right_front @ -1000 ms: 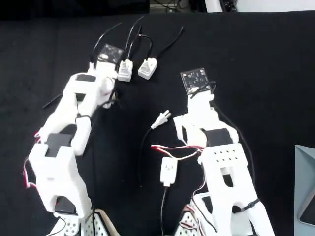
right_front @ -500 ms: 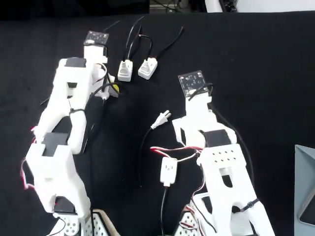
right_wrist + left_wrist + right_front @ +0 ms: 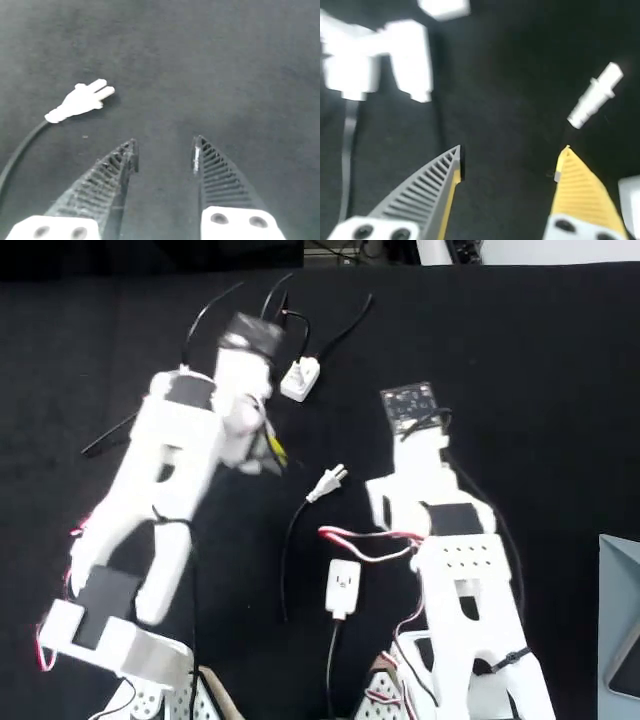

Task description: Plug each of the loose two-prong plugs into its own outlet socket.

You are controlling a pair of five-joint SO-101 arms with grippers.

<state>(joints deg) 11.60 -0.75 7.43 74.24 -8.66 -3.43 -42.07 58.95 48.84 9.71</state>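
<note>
A loose white two-prong plug (image 3: 328,482) on a black cord lies mid-table. In the left wrist view the plug (image 3: 595,95) lies beyond my left gripper (image 3: 512,150), which is open and empty, off to one finger's side. In the high view that gripper (image 3: 268,452) hovers just left of the plug. My right gripper (image 3: 164,145) is open and empty too, with the plug (image 3: 80,100) ahead of it and to one side. A white outlet socket (image 3: 343,588) lies nearer the front on its cord. Another white socket block (image 3: 300,378) sits at the back.
Black cords (image 3: 345,330) trail across the back of the black table (image 3: 540,350). Red and white wires (image 3: 365,545) hang from the right arm over the mat. A grey object (image 3: 622,620) sits at the right edge. Blurred white shapes (image 3: 405,55) lie beyond the left gripper.
The left arm swung from the back left toward the middle and now covers one of the two rear socket blocks. The right arm shifted slightly to the right.
</note>
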